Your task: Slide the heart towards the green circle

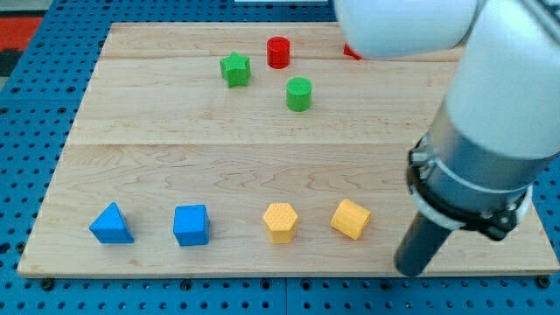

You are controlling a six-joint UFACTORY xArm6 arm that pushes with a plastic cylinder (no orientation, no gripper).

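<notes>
My tip [409, 268], a bare rod grasping nothing, sits near-right of yellow plastic heart [351, 219]; suggest centring behind it, then pushing far-left toward green plastic circle [299, 94]

Lighting: bright, even, overhead; soft short shadows under blocks; worktop [262, 166] sharp; near arm [490, 131] blurred, overexposed.
</notes>
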